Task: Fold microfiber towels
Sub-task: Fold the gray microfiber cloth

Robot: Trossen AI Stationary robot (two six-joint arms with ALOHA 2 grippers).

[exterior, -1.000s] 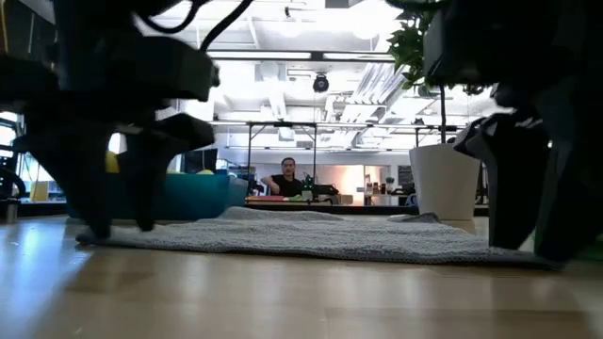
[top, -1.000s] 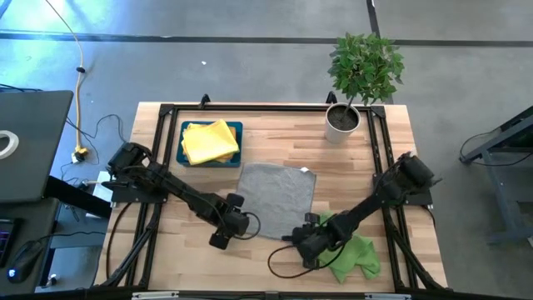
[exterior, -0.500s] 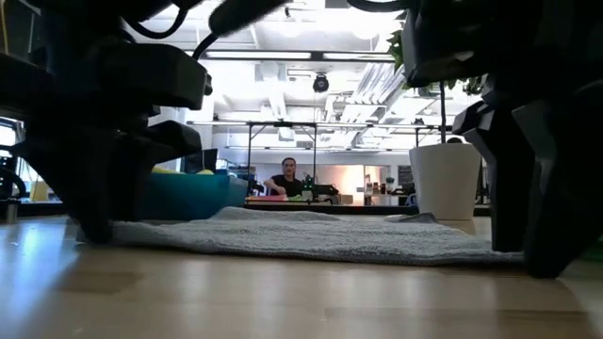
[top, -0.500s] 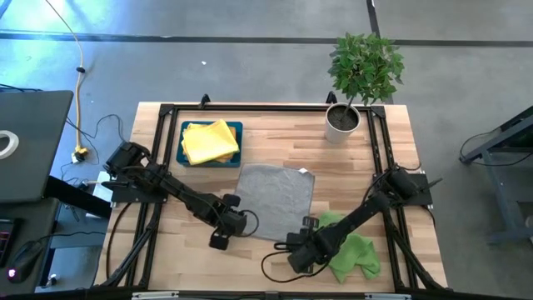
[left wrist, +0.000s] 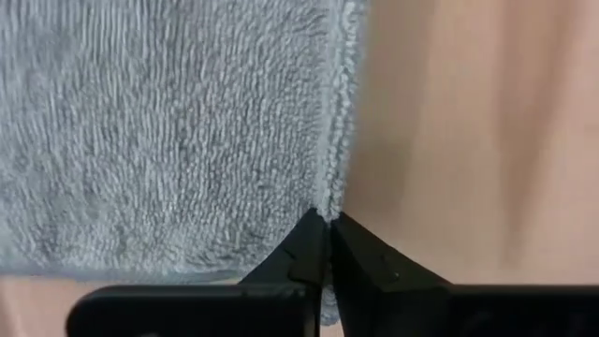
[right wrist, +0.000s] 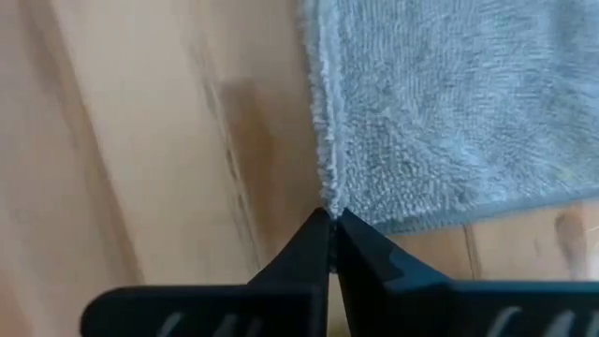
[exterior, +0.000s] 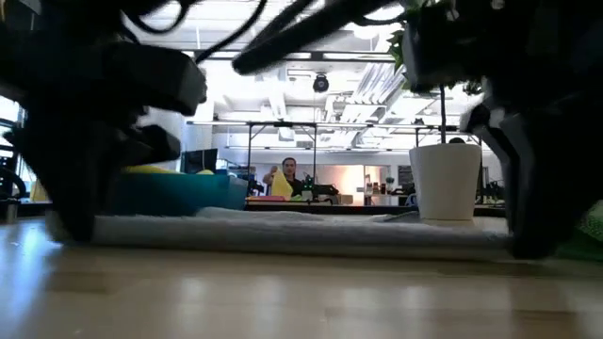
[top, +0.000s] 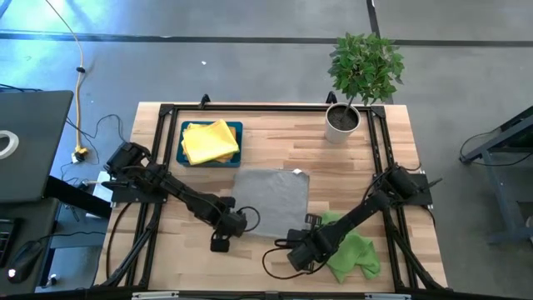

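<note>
Wooden table (top: 350,171) beneath; my left gripper (left wrist: 325,221) and right gripper (right wrist: 329,217) each pinched onto grey towel (top: 268,195) edge.

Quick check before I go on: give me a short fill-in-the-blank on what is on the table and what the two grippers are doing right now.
1. Both grippers are pinched shut on the near edge of the ____ towel.
2. The left gripper and the right gripper each hold a different ____ of that towel.
3. The yellow towels lie in the dark teal ____.
4. The green towels lie beside the ____ arm.

Missing words: grey; corner; tray; right
</note>
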